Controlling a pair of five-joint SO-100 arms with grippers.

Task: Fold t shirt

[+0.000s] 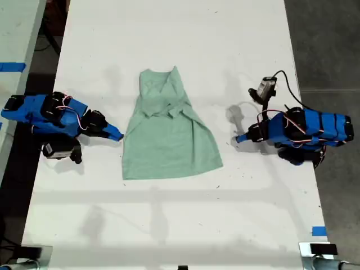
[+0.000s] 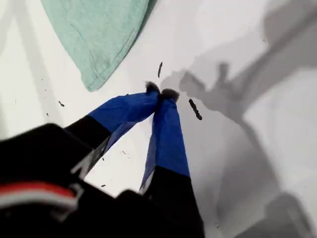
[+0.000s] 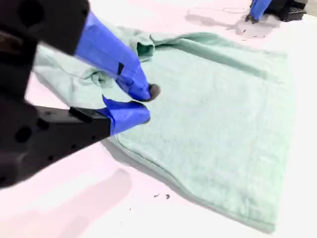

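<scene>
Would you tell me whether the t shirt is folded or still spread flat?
Partly folded: the t shirt has both sleeves tucked inward and bunched at mid-chest, while the lower body lies spread on the table.

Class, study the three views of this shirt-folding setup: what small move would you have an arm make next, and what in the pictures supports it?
Probably ease my second gripper forward to pinch the t shirt edge. Its jaws stand slightly open just above that edge, holding nothing, while my first gripper is shut on bare table, apart from the shirt's corner.
</scene>
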